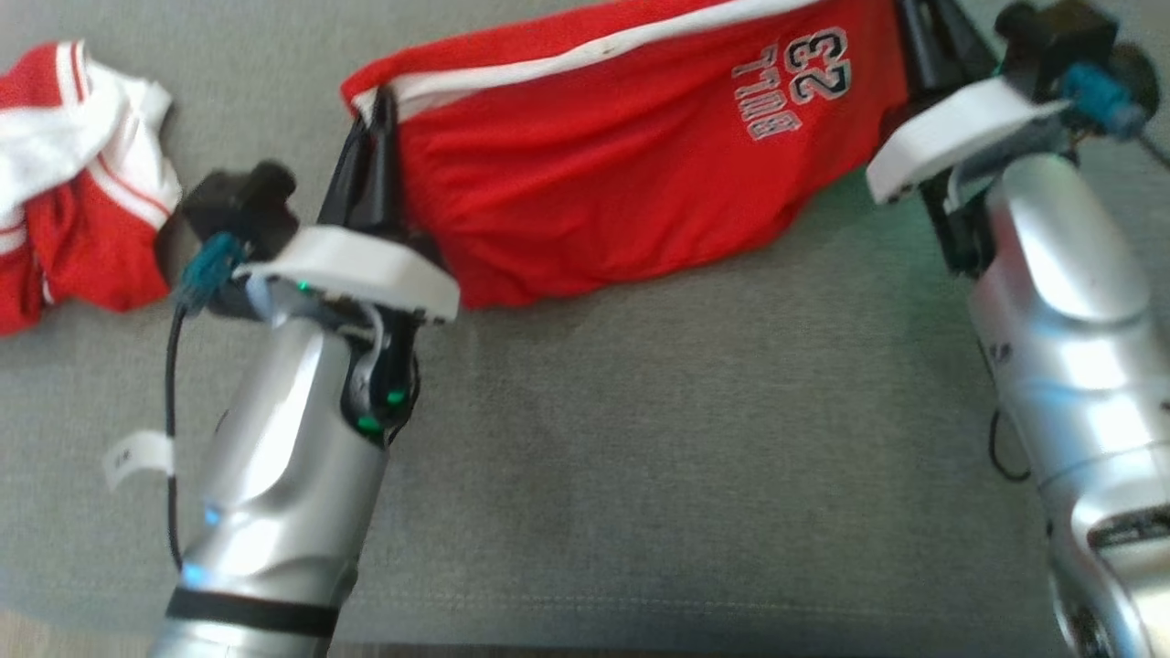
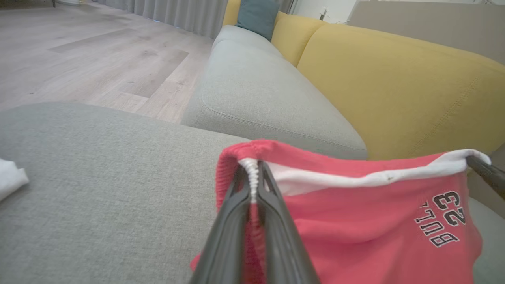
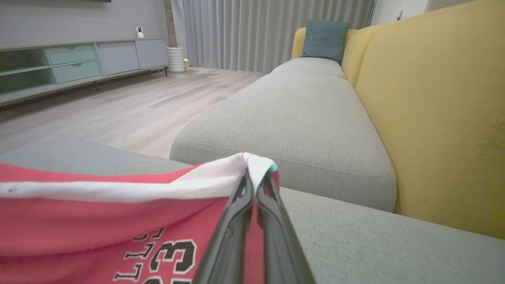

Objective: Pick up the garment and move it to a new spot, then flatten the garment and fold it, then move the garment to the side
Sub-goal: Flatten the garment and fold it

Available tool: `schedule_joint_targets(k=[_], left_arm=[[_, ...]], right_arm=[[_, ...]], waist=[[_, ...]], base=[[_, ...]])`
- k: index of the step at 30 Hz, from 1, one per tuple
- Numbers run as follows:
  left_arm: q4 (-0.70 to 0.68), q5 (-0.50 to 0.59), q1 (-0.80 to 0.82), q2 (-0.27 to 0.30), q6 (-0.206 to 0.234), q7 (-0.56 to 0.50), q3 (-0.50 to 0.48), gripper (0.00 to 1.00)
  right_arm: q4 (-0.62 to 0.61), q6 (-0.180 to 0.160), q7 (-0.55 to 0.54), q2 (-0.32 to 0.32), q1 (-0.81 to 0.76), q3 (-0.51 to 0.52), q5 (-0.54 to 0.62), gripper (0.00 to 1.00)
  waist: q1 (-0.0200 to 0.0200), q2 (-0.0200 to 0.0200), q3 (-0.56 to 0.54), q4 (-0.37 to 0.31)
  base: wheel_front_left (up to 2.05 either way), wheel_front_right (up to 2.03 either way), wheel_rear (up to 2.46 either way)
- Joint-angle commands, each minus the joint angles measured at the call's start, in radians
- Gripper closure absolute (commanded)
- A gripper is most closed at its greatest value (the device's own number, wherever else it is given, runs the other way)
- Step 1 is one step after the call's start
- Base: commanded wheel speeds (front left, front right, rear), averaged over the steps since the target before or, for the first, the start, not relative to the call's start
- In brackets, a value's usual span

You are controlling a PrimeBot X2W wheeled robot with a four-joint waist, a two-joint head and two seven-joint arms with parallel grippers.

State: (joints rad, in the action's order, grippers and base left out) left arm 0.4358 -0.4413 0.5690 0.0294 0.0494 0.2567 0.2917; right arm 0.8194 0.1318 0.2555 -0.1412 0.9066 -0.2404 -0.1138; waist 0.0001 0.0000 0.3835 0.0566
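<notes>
Both my jaws pinch the red basketball shorts [image 1: 594,183] by the ends of the white band [image 1: 567,59], stretching them over the grey sofa seat [image 1: 686,457]. A crumpled red-and-white garment [image 1: 73,174] lies apart, to the left.

The red sports garment [image 1: 594,183] carries the only print that can be read: the number 23 [image 1: 821,66] in dark digits with a pale outline, and beside it the letters BULL [image 1: 775,96] in the same style (four letters show clearly). In the head view both lie on their sides near the garment's right end, below its white band [image 1: 567,62]. In the left wrist view they run on a slant, BULL beneath 23. The right wrist view cuts them off at its bottom edge, leaving LL and a 3. A white tag [image 1: 137,459] on a black cable [image 1: 170,366] is too blurred to read.
</notes>
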Motion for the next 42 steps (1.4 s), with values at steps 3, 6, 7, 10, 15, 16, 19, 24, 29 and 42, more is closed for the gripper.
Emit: schedule_joint_targets(k=[3, 6, 7, 10, 15, 16, 19, 24, 29, 42], left_arm=[[-0.006, -0.026, 0.055, 0.021, 0.023, 0.005, 0.0, 1.0], [0.014, -0.043, 0.073, 0.021, 0.035, 0.005, 0.011, 1.0], [0.018, -0.047, 0.079, 0.021, 0.038, 0.005, 0.013, 1.0], [0.036, -0.051, 0.097, 0.021, 0.041, 0.005, 0.028, 1.0], [0.036, -0.047, 0.106, 0.021, 0.05, 0.005, 0.033, 0.0], [0.033, -0.042, 0.1, 0.021, 0.051, 0.005, 0.032, 0.0], [0.02, -0.028, 0.078, 0.021, 0.057, 0.005, 0.028, 0.0], [-0.026, -0.013, 0.009, 0.021, 0.069, 0.005, 0.022, 0.0], [-0.063, -0.004, -0.08, 0.021, 0.076, 0.005, 0.021, 0.0], [-0.086, 0.013, -0.181, 0.021, 0.083, 0.005, 0.031, 0.0]], right_arm=[[0.02, -0.001, 0.006, 0.015, 0.059, 0.007, 0.023, 1.0], [0.063, -0.001, 0.006, 0.025, 0.089, 0.025, 0.04, 1.0], [0.078, -0.001, 0.006, 0.027, 0.097, 0.034, 0.047, 1.0], [0.115, -0.001, 0.006, 0.032, 0.123, 0.059, 0.069, 1.0], [0.123, -0.001, 0.006, 0.045, 0.137, 0.101, 0.087, 0.0], [0.117, -0.001, 0.006, 0.048, 0.137, 0.109, 0.088, 0.0], [0.109, -0.001, 0.006, 0.052, 0.128, 0.127, 0.088, 0.0], [0.125, -0.001, 0.006, 0.051, 0.065, 0.127, 0.075, 0.0], [0.237, -0.001, 0.006, 0.041, -0.006, 0.121, 0.051, 0.0], [0.392, -0.001, -0.02, 0.069, -0.03, 0.049, -0.054, 1.0]], waist=[[-0.0001, 0.0, 0.054, 0.041], [-0.0001, 0.0, 0.068, 0.043], [-0.0001, 0.0, 0.071, 0.043], [-0.0001, 0.0, 0.082, 0.043], [-0.0001, 0.0, 0.089, 0.044], [-0.0001, 0.0, 0.088, 0.044], [-0.0001, 0.0, 0.081, 0.046], [-0.0001, 0.0, 0.054, 0.056], [-0.0001, 0.0, 0.025, 0.065], [-0.0001, 0.0, -0.018, 0.086]], base=[[0.0, 0.0, 0.0], [0.0, 0.0, 0.0], [0.0, 0.0, 0.0], [0.0, 0.0, 0.0], [0.0, 0.0, 0.0], [0.0, 0.0, 0.0], [0.0, 0.0, 0.0], [0.0, 0.0, 0.0], [0.0, 0.0, 0.0], [0.0, 0.0, 0.0]])
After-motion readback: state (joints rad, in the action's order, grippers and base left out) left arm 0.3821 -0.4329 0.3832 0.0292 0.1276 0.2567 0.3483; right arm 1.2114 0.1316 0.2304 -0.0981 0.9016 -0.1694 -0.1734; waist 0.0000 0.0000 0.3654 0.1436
